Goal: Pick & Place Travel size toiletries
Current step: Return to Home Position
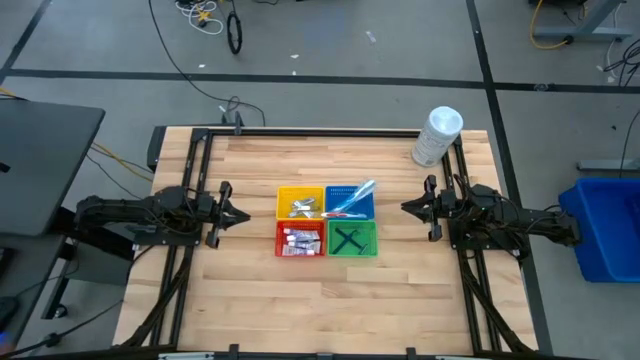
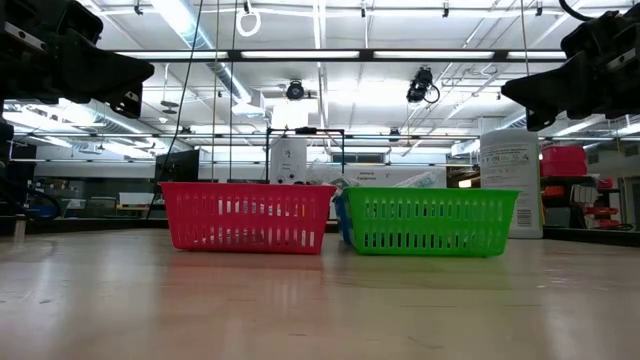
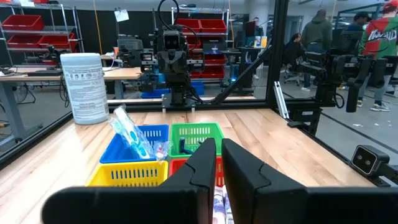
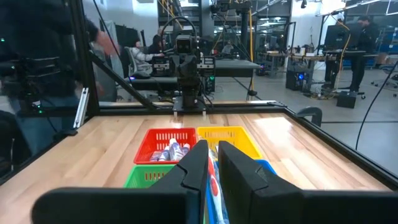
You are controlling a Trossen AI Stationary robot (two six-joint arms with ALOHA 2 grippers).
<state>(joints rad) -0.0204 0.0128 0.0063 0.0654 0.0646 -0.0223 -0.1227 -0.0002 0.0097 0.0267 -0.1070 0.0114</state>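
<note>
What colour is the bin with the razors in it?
Green bin, dark razors inside; clearest in the high view.

We hold our left arm (image 1: 130,215) and right arm (image 1: 510,222) folded back at opposite sides, level; left tool (image 1: 240,215) and right tool (image 1: 408,207) face inward, fingers nearly together, empty.

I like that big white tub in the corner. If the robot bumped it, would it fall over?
It might tip: the white tub stands upright near the corner of the table and looks taller than it is wide. Being round, it would probably roll once down. It looks plastic, so likely not fragile.
</note>
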